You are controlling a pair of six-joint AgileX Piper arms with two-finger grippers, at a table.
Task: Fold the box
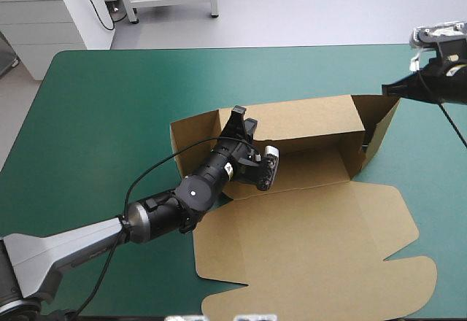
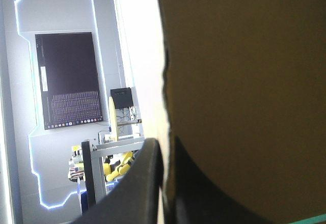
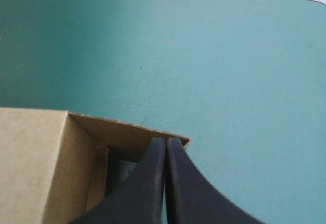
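Observation:
The brown box (image 1: 314, 226) lies mid-table with its lid flat toward the front edge. Its back wall (image 1: 306, 120) and right wall (image 1: 379, 128) stand raised. My left gripper (image 1: 237, 115) reaches in from the front left and is shut on the box at the back wall's left end. In the left wrist view the board (image 2: 244, 81) fills the space beside that gripper (image 2: 165, 142), its edge between the fingers. My right gripper (image 1: 388, 87) is shut at the right wall's upper far corner. In the right wrist view its tips (image 3: 166, 141) overlap that wall's top edge (image 3: 127, 128); contact cannot be told.
Teal-green cover (image 1: 109, 117) stretches left of the box and beyond it to the far edge (image 3: 229, 56). The flat lid's rounded flap (image 1: 408, 277) reaches close to the front edge. A white cabinet (image 1: 51, 14) stands past the far left corner.

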